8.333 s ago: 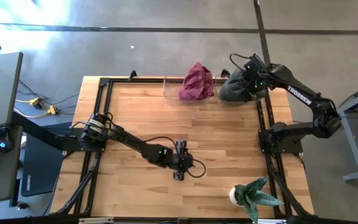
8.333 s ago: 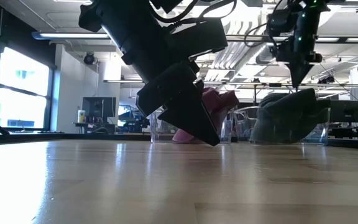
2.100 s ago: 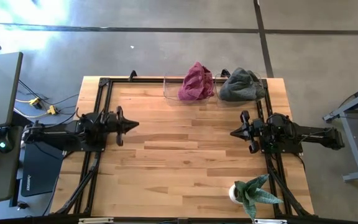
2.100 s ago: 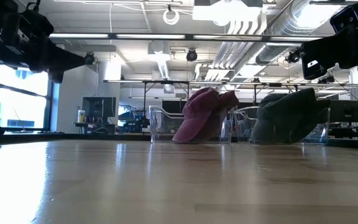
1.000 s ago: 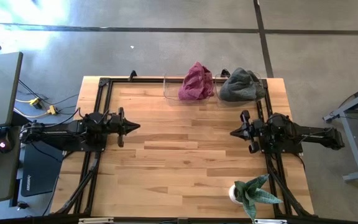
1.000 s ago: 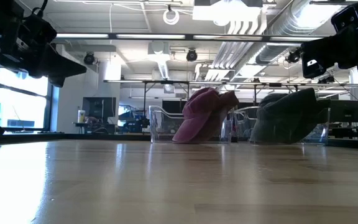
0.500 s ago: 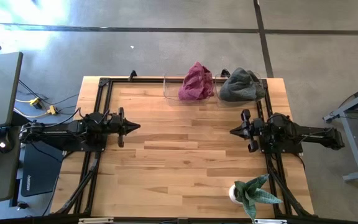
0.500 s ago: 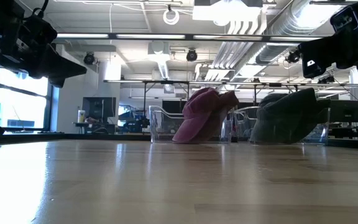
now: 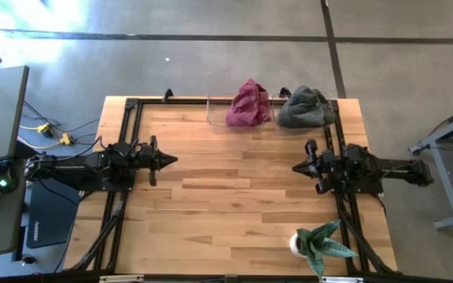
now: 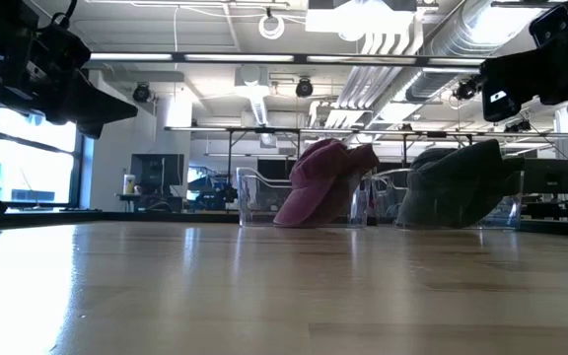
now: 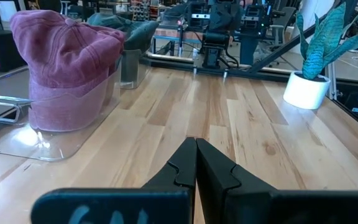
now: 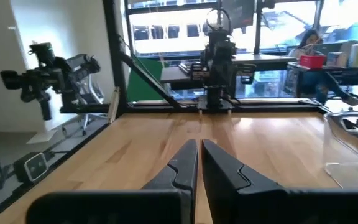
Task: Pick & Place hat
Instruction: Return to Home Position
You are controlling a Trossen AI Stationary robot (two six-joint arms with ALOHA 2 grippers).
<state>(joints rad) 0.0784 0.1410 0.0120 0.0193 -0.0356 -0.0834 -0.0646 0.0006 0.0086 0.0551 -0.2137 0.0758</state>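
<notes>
A maroon hat [image 9: 248,102] sits draped over a clear plastic holder [image 11: 55,134] at the table's far edge. A grey-green hat [image 9: 305,108] sits on a second clear holder just to its right; both also show in the low view [image 10: 323,182] [image 10: 461,182]. My left gripper [image 9: 167,159] hangs level over the table's left side, shut and holding nothing [image 11: 196,143]. My right gripper [image 9: 294,167] hangs level over the right side, pointing at the left one, its fingers together on nothing [image 12: 199,144]. Both grippers are well clear of the hats.
A potted plant [image 9: 318,245] in a white pot stands at the near right corner. A black frame rail [image 9: 136,126] runs round the table. The bare wooden top [image 9: 226,189] stretches between the two arms.
</notes>
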